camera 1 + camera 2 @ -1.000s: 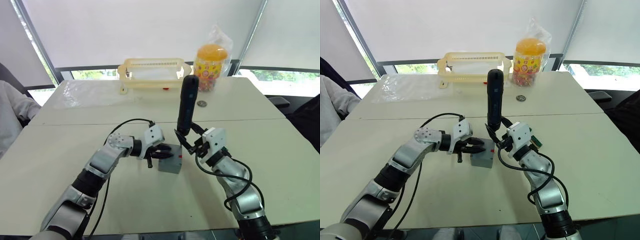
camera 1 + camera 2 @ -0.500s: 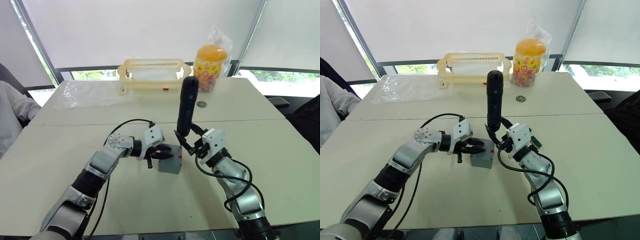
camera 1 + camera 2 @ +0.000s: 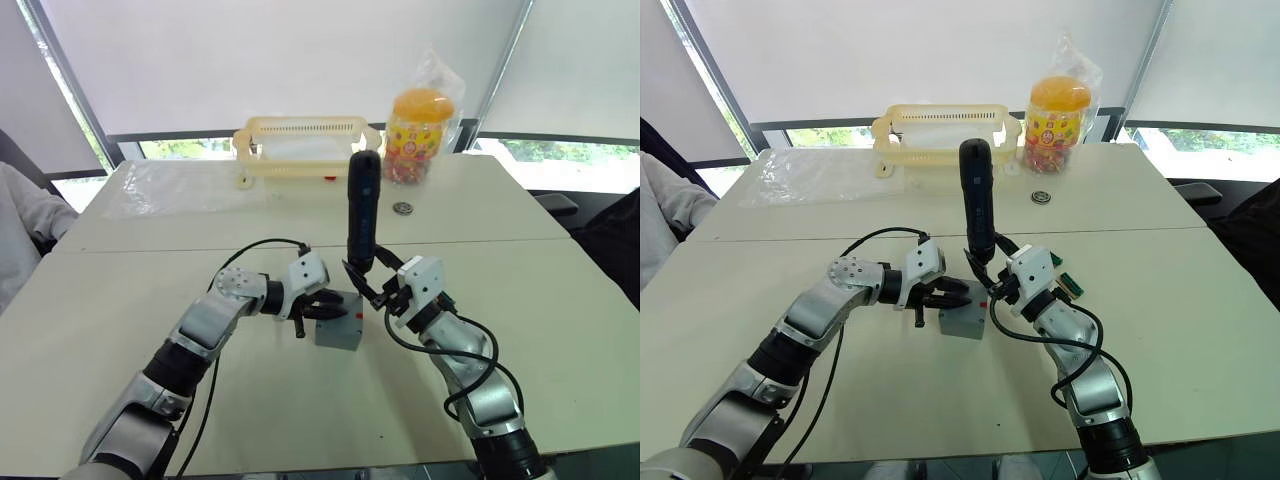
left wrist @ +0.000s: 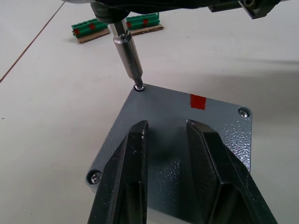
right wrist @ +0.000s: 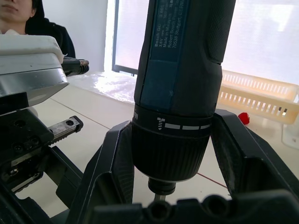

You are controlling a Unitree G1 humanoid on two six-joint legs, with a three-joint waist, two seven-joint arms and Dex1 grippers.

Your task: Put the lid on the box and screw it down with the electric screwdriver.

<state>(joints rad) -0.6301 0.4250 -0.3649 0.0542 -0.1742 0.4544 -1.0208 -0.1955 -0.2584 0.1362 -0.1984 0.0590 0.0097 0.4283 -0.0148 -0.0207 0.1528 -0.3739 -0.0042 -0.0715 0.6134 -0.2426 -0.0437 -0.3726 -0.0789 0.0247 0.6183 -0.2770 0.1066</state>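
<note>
Left eye view: you have the box sitting on the white table near its middle, between your 2 grippers. The left gripper reaches over its left edge. The right gripper stands just right of the box, clamped on the electric screwdriver, which rises nearly upright and leans slightly left at the top. Well behind are a yellow basket and an orange-lidded candy jar.

Right eye view: same layout; a small round object lies on the table in front of the jar.

Left wrist view: the lid is seated on the box, with a red mark near 1 edge. Your left fingers lie on the lid, parted, gripping nothing. The screwdriver's metal bit meets the screw at a far corner. 2 other corner screws are visible. Green bit strips lie beyond.

Right wrist view: your right fingers are clenched on the screwdriver's black collar.
</note>
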